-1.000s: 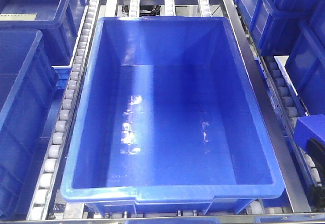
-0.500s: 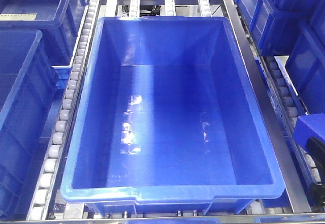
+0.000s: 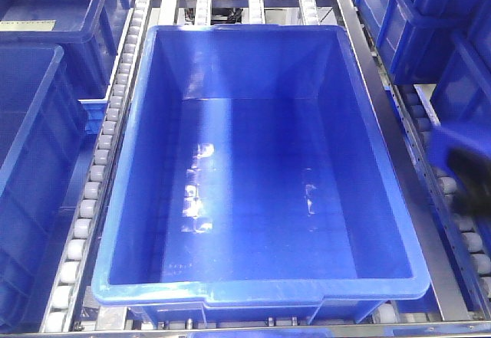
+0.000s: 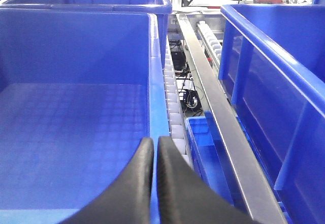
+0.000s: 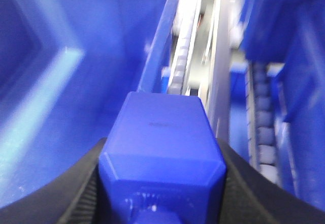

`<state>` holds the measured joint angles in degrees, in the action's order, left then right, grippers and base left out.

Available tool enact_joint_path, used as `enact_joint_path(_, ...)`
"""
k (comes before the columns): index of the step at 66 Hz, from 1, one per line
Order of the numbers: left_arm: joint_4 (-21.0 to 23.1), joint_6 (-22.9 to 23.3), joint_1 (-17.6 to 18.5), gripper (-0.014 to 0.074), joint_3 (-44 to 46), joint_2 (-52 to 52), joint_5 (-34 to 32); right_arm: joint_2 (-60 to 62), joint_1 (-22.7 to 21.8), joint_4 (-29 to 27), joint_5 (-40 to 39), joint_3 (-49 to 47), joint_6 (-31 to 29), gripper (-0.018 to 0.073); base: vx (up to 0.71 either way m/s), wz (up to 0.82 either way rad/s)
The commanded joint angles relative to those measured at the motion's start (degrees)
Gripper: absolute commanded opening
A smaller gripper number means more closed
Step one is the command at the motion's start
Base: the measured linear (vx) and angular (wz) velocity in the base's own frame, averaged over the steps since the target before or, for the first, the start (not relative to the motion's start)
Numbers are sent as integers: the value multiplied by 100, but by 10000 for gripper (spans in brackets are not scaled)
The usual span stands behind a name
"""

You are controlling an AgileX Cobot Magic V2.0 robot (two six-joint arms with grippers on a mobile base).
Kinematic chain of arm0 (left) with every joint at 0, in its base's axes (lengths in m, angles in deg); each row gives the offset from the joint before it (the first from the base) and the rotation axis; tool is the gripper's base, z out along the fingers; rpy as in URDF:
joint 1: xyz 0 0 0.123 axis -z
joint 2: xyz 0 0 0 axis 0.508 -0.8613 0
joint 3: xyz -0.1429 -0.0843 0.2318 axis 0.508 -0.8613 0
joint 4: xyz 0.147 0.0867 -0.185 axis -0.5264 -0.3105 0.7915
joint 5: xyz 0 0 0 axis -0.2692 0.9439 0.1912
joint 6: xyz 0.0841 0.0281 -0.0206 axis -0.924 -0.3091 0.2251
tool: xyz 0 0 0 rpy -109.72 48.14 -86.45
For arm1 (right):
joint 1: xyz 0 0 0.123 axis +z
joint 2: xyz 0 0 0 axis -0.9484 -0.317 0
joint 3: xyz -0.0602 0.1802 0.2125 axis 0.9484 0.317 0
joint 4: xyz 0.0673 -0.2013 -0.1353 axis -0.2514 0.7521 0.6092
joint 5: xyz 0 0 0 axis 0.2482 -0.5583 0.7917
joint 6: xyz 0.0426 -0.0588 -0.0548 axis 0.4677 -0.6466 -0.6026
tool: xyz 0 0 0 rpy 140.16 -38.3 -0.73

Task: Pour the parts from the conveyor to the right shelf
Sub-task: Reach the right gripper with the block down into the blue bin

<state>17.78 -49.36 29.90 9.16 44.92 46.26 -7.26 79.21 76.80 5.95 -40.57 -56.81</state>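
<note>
A large empty blue bin (image 3: 261, 169) sits on the roller conveyor in the middle of the front view. My right gripper (image 5: 162, 155) is shut on a small blue box (image 5: 161, 132), one dark finger on each side. It hangs beside the big bin's right wall (image 5: 152, 56). In the front view the small box (image 3: 454, 140) and right gripper (image 3: 469, 177) show blurred at the right edge, over the right roller track. My left gripper (image 4: 155, 144) is shut and empty, above the right rim of a left-hand blue bin (image 4: 76, 112). No parts are visible.
More blue bins stand at the left (image 3: 31, 146) and at the upper right (image 3: 430, 24). Roller tracks (image 3: 100, 169) and a metal rail (image 3: 383, 123) run along both sides of the big bin. A small blue tray (image 4: 203, 148) lies under the rollers.
My right gripper with the small blue box has moved up the right edge of the front view, away from the near edge, and now shows blurred. The big bin has not moved.
</note>
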Motion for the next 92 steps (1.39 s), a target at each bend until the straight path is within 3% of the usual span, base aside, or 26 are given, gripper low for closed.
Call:
enact_joint_path(1, 45, 49, 34, -6, 112, -91, -450, -622, 284, 4, 61, -808, 16, -5, 0, 0)
enact_joint_path(13, 45, 49, 34, -6, 112, -91, -450, -1873, 1096, 3, 505, -1840, 64, -5, 0, 0)
enact_joint_path(23, 45, 49, 34, -6, 112, -91, -450, -2917, 1479, 3, 917, -2610, 231, -5, 0, 0)
enact_joint_path(35, 45, 49, 34, -6, 112, -91, -450, -4192, 1802, 24, 2013, -3831, 231, -5, 0, 0)
enact_joint_path(62, 45, 49, 34, -6, 112, -91, -450, -6351, 1855, 156, 3624, -5833, 252, -5, 0, 0)
enact_joint_path(92, 45, 49, 34, -6, 112, -91, -450, -7027, 1855, 304, 3856, -6026, 271, 24, 0, 0)
